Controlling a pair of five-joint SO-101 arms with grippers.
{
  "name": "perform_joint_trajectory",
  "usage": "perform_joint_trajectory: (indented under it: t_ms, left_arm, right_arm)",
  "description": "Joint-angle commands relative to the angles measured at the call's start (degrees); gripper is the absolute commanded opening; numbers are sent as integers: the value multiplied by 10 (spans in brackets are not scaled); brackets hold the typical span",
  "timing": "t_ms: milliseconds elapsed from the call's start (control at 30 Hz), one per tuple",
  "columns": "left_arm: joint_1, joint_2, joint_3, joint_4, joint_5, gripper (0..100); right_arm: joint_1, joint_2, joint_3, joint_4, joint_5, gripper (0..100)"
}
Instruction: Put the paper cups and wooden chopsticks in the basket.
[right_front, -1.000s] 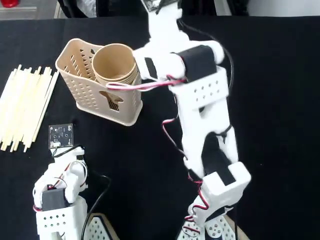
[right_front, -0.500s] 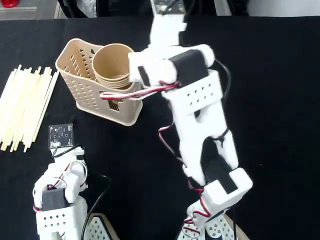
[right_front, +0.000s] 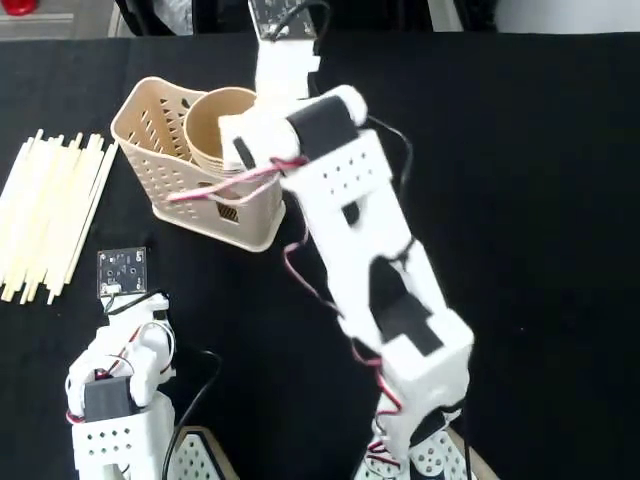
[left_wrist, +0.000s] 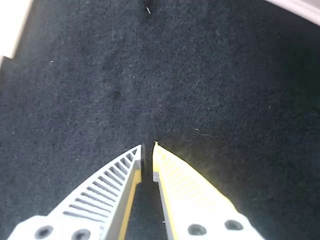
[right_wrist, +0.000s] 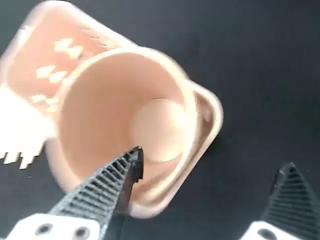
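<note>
**High view.** The basket stands on the table, upper left. The cups sit nested inside it, at the end nearer the right arm, which reaches over that end. The chopsticks lie loose on the table, just beside the basket on its left. The left arm is folded near the front edge, with a small camera board on its gripper.

**Left wrist view.** The left gripper hangs over bare table with its jaws closed together and nothing between them.

**Right wrist view.** The right gripper is spread wide and empty. One finger is over the mouth of the cups, the other is outside the basket. Chopstick ends show past the basket.

**Step in hand (judgement).** The right gripper appears to be closing on the cup rim, so the chopsticks come afterwards.
- After letting go of the cups, raise the right gripper straight up before any sideways travel. A finger dragged across the cup rim could tip the stack or the basket.
- Approach the chopsticks square across their length, near mid-length.
- Lower the fingertips to the table surface, since the sticks lie flat and thin.
- Take a small bundle per pass, because a large one is likely to fan out and slip.
- Insert the bundle end-first into the free space beside the cups.
</note>
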Motion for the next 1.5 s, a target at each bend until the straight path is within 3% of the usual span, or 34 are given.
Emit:
perform_joint_trajectory:
  t_ms: [0,100,267,433,600,1033,1133,1367,1467]
  left_arm:
    - [0,-1,11,0,-1,54]
    - [0,-1,11,0,-1,54]
    - [0,-1,11,0,-1,54]
    - [0,-1,11,0,-1,54]
    - [0,-1,11,0,-1,54]
    - [0,-1,11,0,-1,54]
    - [0,-1,11,0,-1,54]
    - [0,-1,11,0,-1,54]
    - [0,-1,11,0,-1,54]
  right_arm:
    - [15,35,-27,5,-6,392]
    - [15,66,-55,19,-6,308]
    - [40,97,-136,19,-6,9]
    - [62,100,-185,40,-6,12]
    - [58,83,-189,52,62,11]
    - [99,-12,-46,52,84,12]
    - [97,-14,-37,52,102,58]
    - [53,-19,-65,52,105,424]
    - [47,-24,-109,52,103,487]
